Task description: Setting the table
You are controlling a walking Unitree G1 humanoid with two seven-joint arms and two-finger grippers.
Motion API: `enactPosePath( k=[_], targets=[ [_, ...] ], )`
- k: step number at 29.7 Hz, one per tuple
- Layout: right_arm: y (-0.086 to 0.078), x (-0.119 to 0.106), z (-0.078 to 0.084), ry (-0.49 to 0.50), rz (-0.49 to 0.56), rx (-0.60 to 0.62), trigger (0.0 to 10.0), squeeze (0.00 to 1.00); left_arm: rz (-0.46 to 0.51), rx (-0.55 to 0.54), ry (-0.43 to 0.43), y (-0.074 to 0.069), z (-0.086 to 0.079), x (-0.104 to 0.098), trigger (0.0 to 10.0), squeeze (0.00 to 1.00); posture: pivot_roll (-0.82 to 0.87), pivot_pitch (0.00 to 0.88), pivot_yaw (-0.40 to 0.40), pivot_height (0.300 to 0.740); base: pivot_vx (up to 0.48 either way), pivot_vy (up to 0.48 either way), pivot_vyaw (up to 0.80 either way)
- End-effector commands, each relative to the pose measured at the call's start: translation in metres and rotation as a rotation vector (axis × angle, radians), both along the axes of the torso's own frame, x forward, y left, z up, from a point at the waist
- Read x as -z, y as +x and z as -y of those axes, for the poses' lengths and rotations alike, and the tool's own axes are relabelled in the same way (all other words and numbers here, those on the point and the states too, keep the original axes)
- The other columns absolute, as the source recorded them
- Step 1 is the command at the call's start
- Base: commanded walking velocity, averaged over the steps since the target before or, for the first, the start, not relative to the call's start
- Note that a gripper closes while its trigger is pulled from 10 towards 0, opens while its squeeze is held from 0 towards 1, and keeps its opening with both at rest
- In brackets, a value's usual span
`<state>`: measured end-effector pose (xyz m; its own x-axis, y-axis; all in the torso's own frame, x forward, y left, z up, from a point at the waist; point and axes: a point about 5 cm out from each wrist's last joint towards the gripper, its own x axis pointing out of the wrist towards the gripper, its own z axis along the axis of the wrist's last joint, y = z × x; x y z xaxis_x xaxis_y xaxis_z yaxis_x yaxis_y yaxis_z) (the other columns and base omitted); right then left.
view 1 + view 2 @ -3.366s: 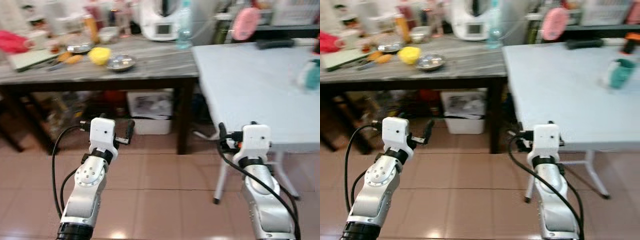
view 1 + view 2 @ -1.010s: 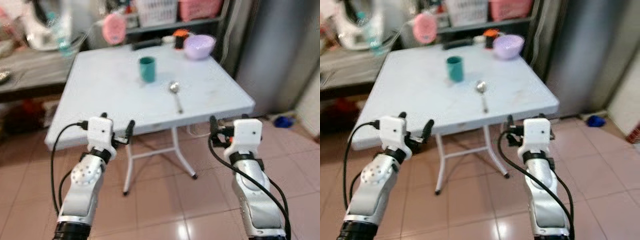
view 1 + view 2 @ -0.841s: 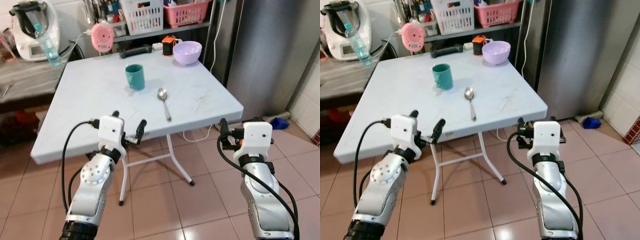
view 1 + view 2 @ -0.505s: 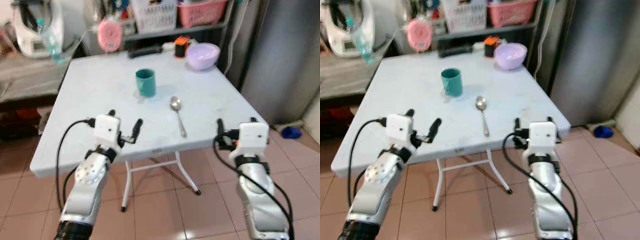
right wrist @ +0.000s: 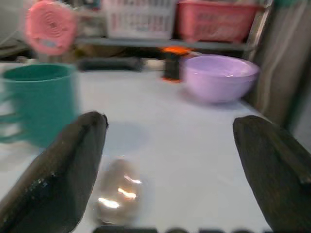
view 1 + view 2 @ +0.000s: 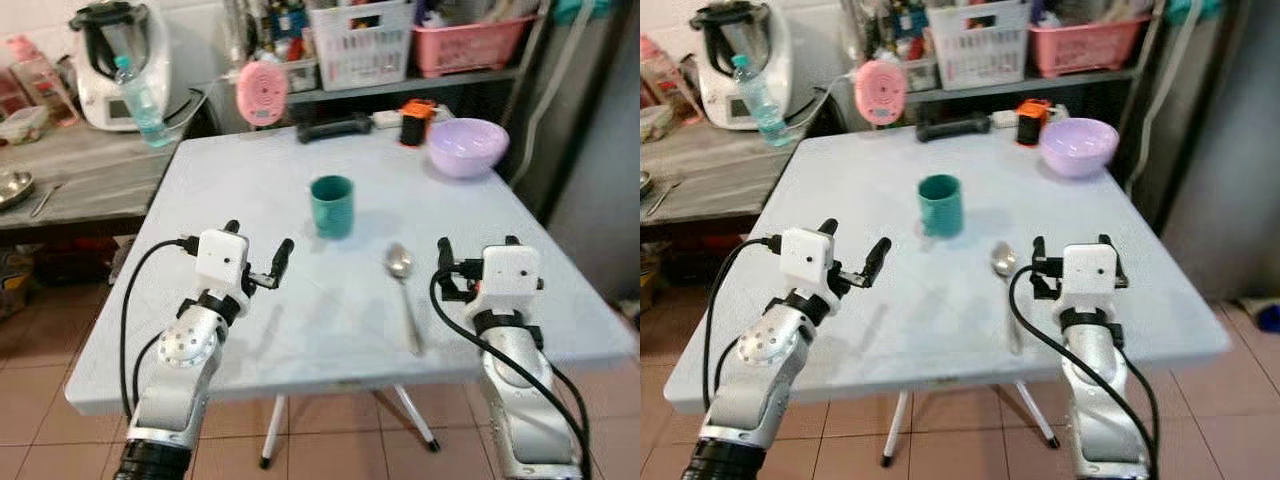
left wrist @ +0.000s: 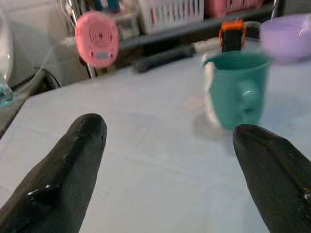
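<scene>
A teal mug (image 6: 332,206) stands upright in the middle of the white folding table (image 6: 250,330). Just right of it lies a metal spoon (image 6: 404,290), bowl end pointing away from me. At the far right corner sits a purple bowl (image 6: 467,147). My left gripper (image 6: 258,245) hovers open over the table's near left, short of the mug (image 7: 238,90), holding nothing. Beside the spoon's right side, my right gripper (image 6: 477,241) is open and empty too; the right wrist view looks past the spoon (image 5: 119,191) to the bowl (image 5: 221,77).
An orange-and-black object (image 6: 415,122) and a black bar (image 6: 335,128) lie at the table's far edge, near a pink round device (image 6: 262,92). A grey counter (image 6: 70,180) on the left carries a food processor (image 6: 118,60) and a bottle (image 6: 140,100). Baskets (image 6: 362,40) fill the back shelf.
The camera has swung from the wooden counter to the white table and come closer, so the table's near edge now lies under both arms. Both grippers stay open and empty.
</scene>
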<state>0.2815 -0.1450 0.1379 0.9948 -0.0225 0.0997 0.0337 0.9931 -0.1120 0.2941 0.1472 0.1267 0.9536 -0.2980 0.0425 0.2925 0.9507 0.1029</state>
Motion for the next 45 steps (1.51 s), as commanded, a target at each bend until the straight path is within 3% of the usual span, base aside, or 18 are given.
enactPosePath(
  k=[1,13,17,24,33,45],
  targets=[
    [-0.002,0.002,0.006,-0.002,-0.016,0.016,10.0,0.00,0.008,0.052,0.002,-0.003,0.007,-0.002,10.0,0.00,0.03,0.027,0.098,0.740,0.000,0.000,0.00],
    [-0.008,0.010,-0.002,0.033,-0.091,-0.004,10.0,0.00,-0.042,0.268,0.086,-0.028,0.007,0.007,10.0,0.00,0.03,0.039,0.092,0.740,0.000,0.000,0.00],
    [-0.010,0.016,-0.002,0.077,-0.168,-0.008,10.0,0.00,-0.062,0.413,0.105,-0.037,0.013,0.003,10.0,0.00,0.03,0.047,0.097,0.740,0.000,0.000,0.00],
    [-0.015,0.021,0.002,0.085,-0.209,0.008,10.0,0.00,-0.079,0.525,0.162,-0.039,0.017,0.001,10.0,0.00,0.02,0.052,0.100,0.740,0.000,0.000,0.00],
    [-0.009,0.027,0.008,0.156,-0.310,-0.008,10.0,0.00,-0.191,0.691,0.118,-0.044,0.022,0.003,10.0,0.00,0.01,0.067,0.097,0.740,0.000,0.000,0.00],
    [-0.003,0.033,-0.008,0.177,-0.392,-0.102,10.0,0.00,-0.219,0.717,0.075,-0.043,0.021,-0.003,10.0,0.00,0.02,0.075,0.087,0.740,0.000,0.000,0.00]
  ],
)
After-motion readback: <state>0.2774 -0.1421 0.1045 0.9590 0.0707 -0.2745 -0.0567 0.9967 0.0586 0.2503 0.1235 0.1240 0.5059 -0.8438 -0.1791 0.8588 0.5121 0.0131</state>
